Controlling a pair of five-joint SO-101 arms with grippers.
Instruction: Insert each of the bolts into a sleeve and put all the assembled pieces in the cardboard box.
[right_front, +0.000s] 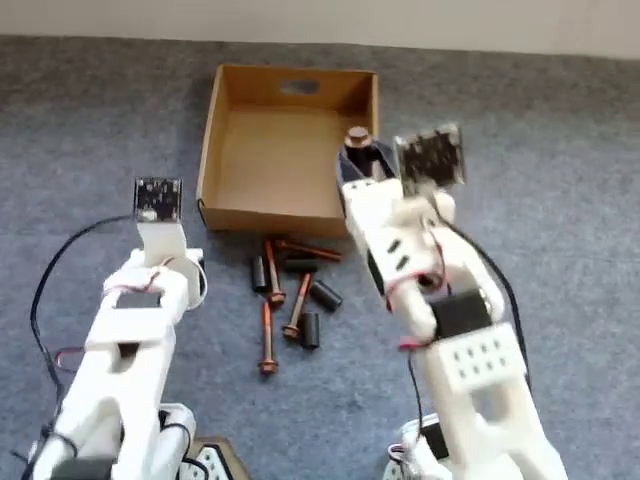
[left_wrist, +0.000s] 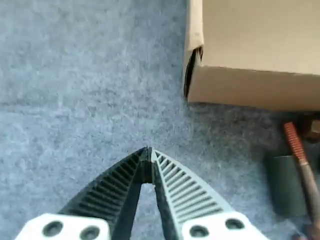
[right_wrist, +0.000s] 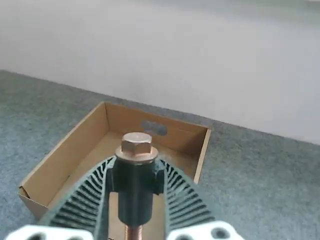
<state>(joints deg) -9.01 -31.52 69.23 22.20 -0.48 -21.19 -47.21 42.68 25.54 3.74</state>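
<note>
My right gripper (right_wrist: 136, 175) is shut on an assembled piece, a copper bolt inside a dark sleeve (right_wrist: 135, 187), held upright over the right side of the cardboard box (right_front: 230, 160). In the high view the bolt head (right_front: 357, 136) sticks up above the right gripper (right_front: 362, 165). My left gripper (left_wrist: 148, 156) is shut with nothing in it, low over the carpet just left of the box's near left corner (left_wrist: 192, 75). Several loose copper bolts (right_front: 267, 335) and dark sleeves (right_front: 325, 295) lie on the carpet in front of the box.
Grey carpet (right_front: 560, 200) covers the table on both sides of the box. A sleeve (left_wrist: 285, 185) and a bolt (left_wrist: 300, 160) lie close to the left gripper. A pale wall (right_wrist: 200, 60) stands behind the box.
</note>
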